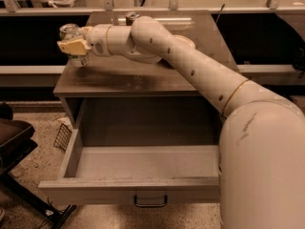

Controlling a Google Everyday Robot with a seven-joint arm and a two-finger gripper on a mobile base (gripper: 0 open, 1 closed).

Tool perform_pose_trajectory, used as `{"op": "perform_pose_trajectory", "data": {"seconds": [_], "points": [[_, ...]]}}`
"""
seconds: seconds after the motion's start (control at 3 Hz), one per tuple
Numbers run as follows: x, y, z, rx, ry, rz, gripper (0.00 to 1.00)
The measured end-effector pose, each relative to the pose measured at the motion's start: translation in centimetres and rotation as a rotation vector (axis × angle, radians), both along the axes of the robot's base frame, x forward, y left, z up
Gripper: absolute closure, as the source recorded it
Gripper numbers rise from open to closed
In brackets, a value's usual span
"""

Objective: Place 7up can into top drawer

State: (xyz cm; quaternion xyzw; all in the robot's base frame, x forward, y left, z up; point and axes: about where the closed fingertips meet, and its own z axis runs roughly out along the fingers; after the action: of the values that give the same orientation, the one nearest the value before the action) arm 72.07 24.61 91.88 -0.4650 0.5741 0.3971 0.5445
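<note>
The gripper [72, 46] clasps the 7up can [79, 60] just above the left edge of the cabinet top [143, 78]; the top drawer [95, 191] stands open below.

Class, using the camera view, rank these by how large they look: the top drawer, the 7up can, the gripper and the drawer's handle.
1. The top drawer: largest by far.
2. The 7up can and the gripper at it, just above the cabinet top's left edge: alike, unranked.
3. The handle: smallest, though nearest the camera.
</note>
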Motion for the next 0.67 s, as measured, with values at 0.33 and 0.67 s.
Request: {"op": "perform_pose_trajectory", "data": {"seconds": [0.33,0.67], "points": [[-6.3,-4.5,4.4,-0.007,-0.081,-0.005,1.00],[-11.5,-9.2,4.3,-0.060,-0.092,-0.018,1.00]]}}
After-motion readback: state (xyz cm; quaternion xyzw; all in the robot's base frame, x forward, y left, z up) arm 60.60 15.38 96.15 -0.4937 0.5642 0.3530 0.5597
